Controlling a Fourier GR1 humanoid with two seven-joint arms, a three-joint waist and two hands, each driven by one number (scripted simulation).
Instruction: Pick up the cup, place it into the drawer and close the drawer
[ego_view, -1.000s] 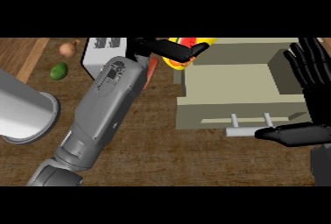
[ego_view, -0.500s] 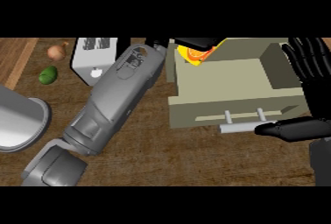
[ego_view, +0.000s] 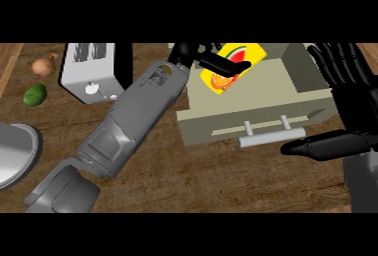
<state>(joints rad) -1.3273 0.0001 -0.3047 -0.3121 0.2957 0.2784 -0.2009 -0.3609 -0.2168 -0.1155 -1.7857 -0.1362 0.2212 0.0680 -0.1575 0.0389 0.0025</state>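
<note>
- Yellow cup (ego_view: 230, 67), printed with a fruit picture, is hanging over the open drawer (ego_view: 255, 102); I cannot tell whether it is touching the drawer's floor yet.
- Left hand (ego_view: 214, 61) is curling its black fingers round the cup's upper side, pinching it from above, with its grey forearm slanting in from the lower left.
- Beige drawer is standing pulled out on the wooden counter (ego_view: 221, 175), its pale bar handle (ego_view: 272, 136) facing the near side.
- Right hand (ego_view: 347, 100) is resting at the view's right edge, fingers spread and straight, thumb pointing toward the handle and holding nothing.
- Progress, as I judge it: the pick-up is done and the cup is arriving at the drawer; letting go, drawing the left hand clear and pushing the drawer shut are all remaining.
- Bystanders well apart on the left: a white toaster (ego_view: 92, 75), an onion (ego_view: 44, 65), a green avocado (ego_view: 34, 95) and a grey metal canister (ego_view: 15, 155) at the edge.
</note>
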